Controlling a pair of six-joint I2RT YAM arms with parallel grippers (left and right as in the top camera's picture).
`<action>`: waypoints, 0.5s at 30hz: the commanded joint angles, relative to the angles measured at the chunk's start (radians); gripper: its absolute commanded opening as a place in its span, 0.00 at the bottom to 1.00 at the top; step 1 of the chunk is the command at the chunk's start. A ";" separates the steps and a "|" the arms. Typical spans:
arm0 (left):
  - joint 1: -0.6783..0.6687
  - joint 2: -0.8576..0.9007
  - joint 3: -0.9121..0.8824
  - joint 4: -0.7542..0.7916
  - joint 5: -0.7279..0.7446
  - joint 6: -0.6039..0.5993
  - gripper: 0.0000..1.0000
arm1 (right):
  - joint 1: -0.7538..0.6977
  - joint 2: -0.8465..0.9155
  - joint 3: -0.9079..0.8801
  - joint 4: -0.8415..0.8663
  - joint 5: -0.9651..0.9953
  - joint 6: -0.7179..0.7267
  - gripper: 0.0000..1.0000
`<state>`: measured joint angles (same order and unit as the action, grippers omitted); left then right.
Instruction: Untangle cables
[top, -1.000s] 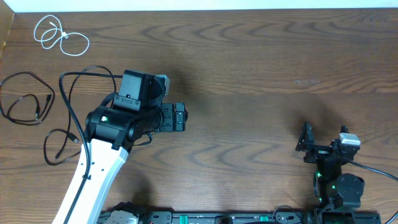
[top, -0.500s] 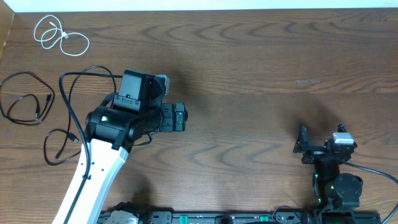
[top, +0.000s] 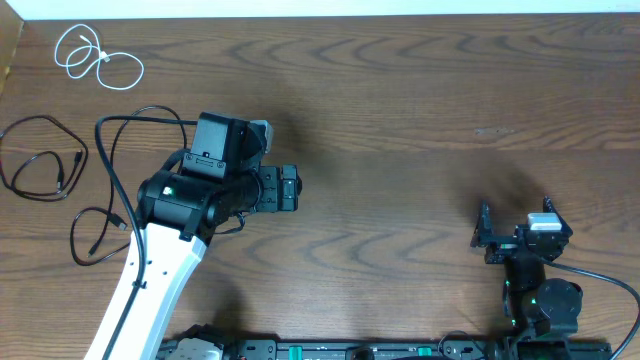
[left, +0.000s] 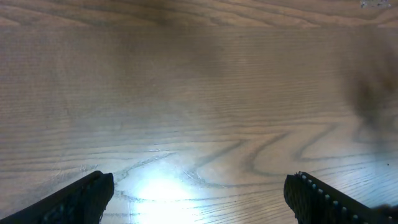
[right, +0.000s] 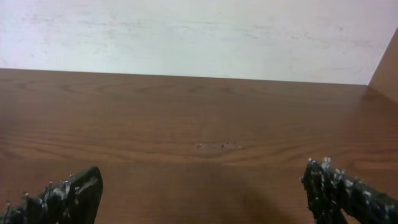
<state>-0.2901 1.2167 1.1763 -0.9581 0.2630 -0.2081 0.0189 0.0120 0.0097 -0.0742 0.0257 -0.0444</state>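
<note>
Three cables lie at the table's left end in the overhead view. A white cable (top: 98, 58) is coiled at the far corner. A black cable (top: 50, 120) is looped at the left edge. A second black cable (top: 99, 127) curves from beside my left arm down to a small loop. None is held. My left gripper (top: 290, 188) (left: 199, 185) hovers open over bare wood, right of the cables. My right gripper (top: 515, 232) (right: 202, 175) is open near the front right, with nothing between its fingers. Neither wrist view shows a cable.
The wooden table (top: 420, 110) ends at a pale wall (right: 199, 37) at the far side. A raised wooden edge (top: 10, 50) stands at the far left corner. The arm bases sit along the near edge (top: 350, 350).
My right gripper has turned a little. The left arm and the cables have not moved.
</note>
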 joint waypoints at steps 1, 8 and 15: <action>-0.002 0.001 -0.004 0.001 -0.006 0.013 0.93 | -0.005 -0.006 -0.005 -0.004 0.002 0.007 0.99; -0.002 0.001 -0.004 0.001 -0.006 0.013 0.93 | -0.005 -0.006 -0.005 -0.005 0.001 0.078 0.99; -0.002 0.001 -0.004 0.001 -0.006 0.013 0.93 | -0.005 -0.006 -0.005 -0.005 0.001 0.069 0.99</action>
<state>-0.2901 1.2167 1.1763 -0.9581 0.2630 -0.2081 0.0189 0.0120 0.0097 -0.0746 0.0257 0.0116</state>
